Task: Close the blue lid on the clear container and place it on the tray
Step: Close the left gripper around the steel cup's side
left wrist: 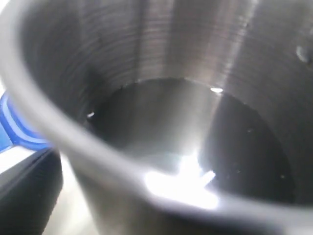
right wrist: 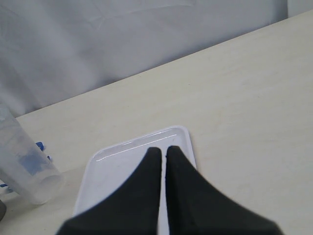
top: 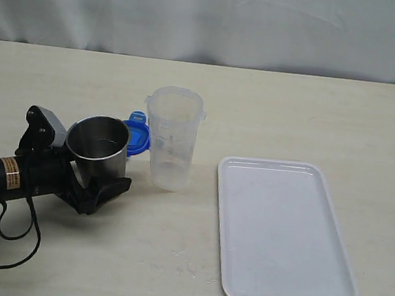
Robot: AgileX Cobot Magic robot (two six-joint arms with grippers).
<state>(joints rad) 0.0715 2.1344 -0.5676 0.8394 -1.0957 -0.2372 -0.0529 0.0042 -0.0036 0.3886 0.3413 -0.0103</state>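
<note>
The lid [top: 137, 136] lies flat mid-worktop, just behind the cup [top: 98, 148] and beside the open container [top: 173, 138], left of the tray [top: 227, 215]. It looks light, stiff and slick, so take it by its edge flaps. Your left fingers [top: 112, 187] stand wide around the cup's base. Your right fingers [right wrist: 146, 181] are pressed together, empty, in front of the tray.

You see right gripper [right wrist: 163, 149] – black fingers pressed together, tips short of tray [right wrist: 117, 166]. No contact with tray. Clear container [right wrist: 27, 171] upright on table [right wrist: 244, 98], just beside tray. Blue lid [right wrist: 40, 146] behind container – only blurred blue patches show. Grey cloth [right wrist: 98, 39] beyond table edge.
</note>
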